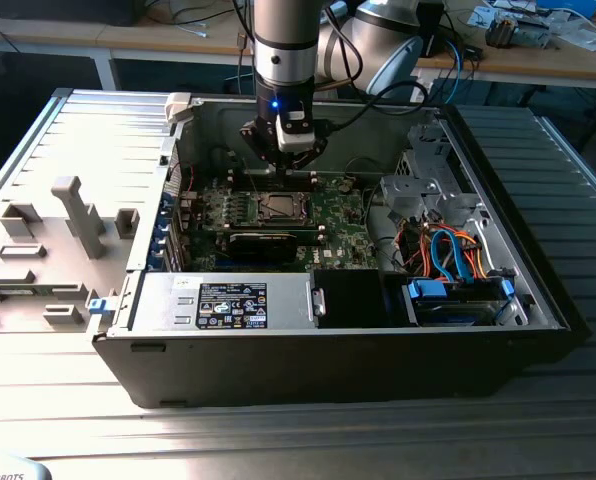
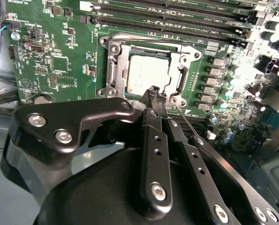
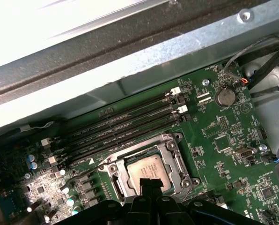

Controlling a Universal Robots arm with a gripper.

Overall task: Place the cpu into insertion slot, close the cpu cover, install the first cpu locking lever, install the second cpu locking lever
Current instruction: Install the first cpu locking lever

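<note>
End effector (image 2: 154, 96) over cpu (image 2: 146, 75); memory slots (image 3: 125, 124) beside.

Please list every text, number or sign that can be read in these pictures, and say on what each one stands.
Black label on the metal box in the exterior view: print too small to read.
Green circuit board in both wrist views: white markings, too small to read.
cpu top: no readable text.

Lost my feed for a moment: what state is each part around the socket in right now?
cpu: seated in the slot, silver top showing.
cover: closed, framing the cpu.
lever: thin rod beside the fingertips; latched or not, cannot tell.
gripper: fingers together, tips at the cover's edge.
</note>
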